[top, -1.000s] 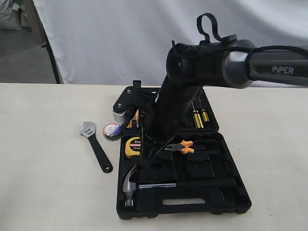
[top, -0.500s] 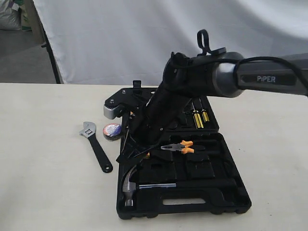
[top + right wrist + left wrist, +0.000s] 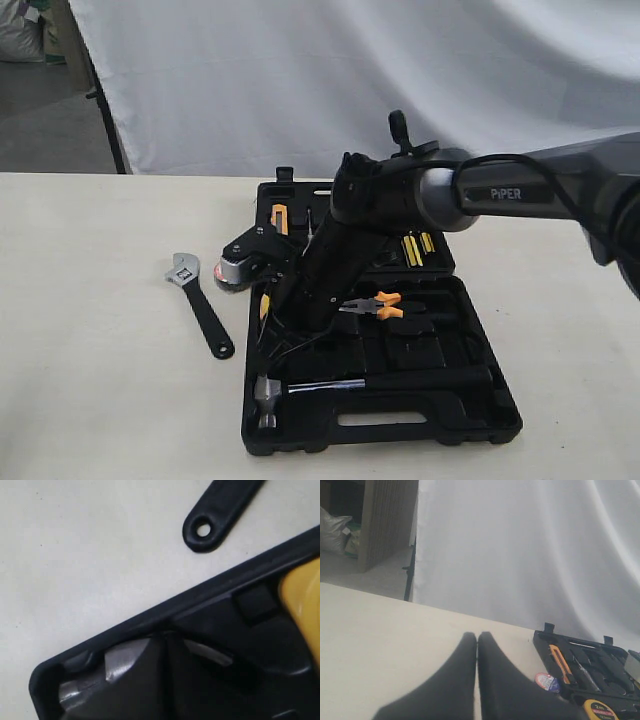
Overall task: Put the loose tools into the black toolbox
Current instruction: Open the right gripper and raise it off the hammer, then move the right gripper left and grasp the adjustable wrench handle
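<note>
Over the last second the right arm [image 3: 340, 250] has dropped lower and swung leftward. In the exterior view it now hides the tape roll [image 3: 548, 682] and the yellow tape measure [image 3: 601, 710], and it covers the curved claw of the hammer [image 3: 330, 385], which was plain before. The wrench [image 3: 200, 315] has not moved and lies on the tabletop [image 3: 100, 400], left of the black toolbox [image 3: 420, 438]. The tape roll sits on the tabletop just beside the toolbox.

The open toolbox holds the hammer across its near half, head in the left corner, with the tape measure and the orange-handled pliers [image 3: 378, 305] above it. Yellow-handled screwdrivers [image 3: 415, 250] sit in the far half.

The left gripper [image 3: 477, 636] is clenched and empty above bare tabletop. The right gripper [image 3: 164, 636] is clenched too, its tips at the hammer's silver head. Whether they press on it cannot be told.
</note>
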Controlling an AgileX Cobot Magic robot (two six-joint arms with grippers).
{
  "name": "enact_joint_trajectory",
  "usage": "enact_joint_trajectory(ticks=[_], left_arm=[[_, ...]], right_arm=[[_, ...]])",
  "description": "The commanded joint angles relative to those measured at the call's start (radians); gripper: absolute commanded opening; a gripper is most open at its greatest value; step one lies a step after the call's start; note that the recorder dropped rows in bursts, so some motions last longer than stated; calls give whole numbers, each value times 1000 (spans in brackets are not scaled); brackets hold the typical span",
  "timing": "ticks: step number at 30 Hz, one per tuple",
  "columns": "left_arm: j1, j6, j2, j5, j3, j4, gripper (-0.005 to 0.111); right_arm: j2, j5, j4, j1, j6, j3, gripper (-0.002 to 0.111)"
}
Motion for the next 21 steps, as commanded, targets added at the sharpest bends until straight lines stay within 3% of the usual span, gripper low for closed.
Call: enact_joint_trajectory(ticks=[1,10,17,21], left_arm=[[25,-5,-3,-7,-3,4,1],[25,-5,-3,-7,-3,4,1],[25,-5,-3,-7,-3,4,1],[25,-5,-3,-7,-3,4,1]], right_arm=[[-12,36,-33,-4,-6,-2,0],[-102,72,-38,-4,-4,-58,0],[-100,-45,-68,25,145,-65,0],[-100,-133,-134,68,245,-65,21]])
